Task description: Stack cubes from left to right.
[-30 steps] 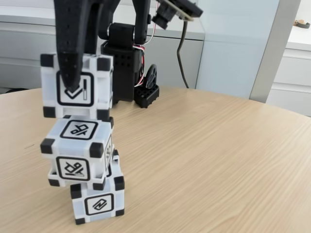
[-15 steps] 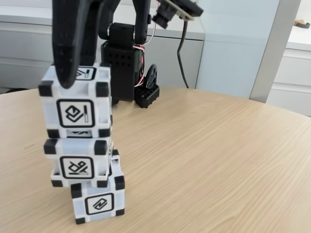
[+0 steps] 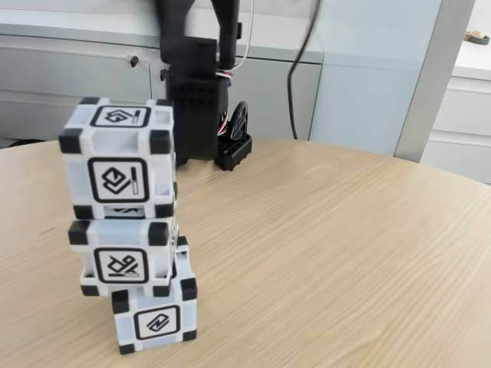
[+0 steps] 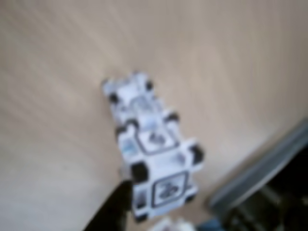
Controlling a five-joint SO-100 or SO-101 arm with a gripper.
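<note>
Cubes stand in a three-high stack near the left edge of the wooden table [image 3: 322, 253] in the fixed view. The top cube [image 3: 119, 159] sits squarely over the middle cube [image 3: 123, 257], with a thin dark gap showing between their front faces. The middle cube rests on the bottom cube [image 3: 155, 316], but is offset to the left of it, so the bottom one sticks out to the right (its front face carries a different symbol from the two above). All three show black corner blocks and a black-framed square mark on each visible face.

Behind the stack, the arm's black base [image 3: 198, 107] stands at the far side of the table, with a small black block [image 3: 232, 149] at its foot and cables running up past it. Pale cabinets line the background.

The wrist view is badly blurred and looks down on the stack from above and to one side, with the top cube [image 4: 163, 180] largest and the lower ones trailing away toward the upper left. A dark finger [image 4: 113, 211] of the gripper enters from the bottom edge, its tip just beside the top cube's corner; whether it touches I cannot tell, nor whether the fingers are spread or closed.
</note>
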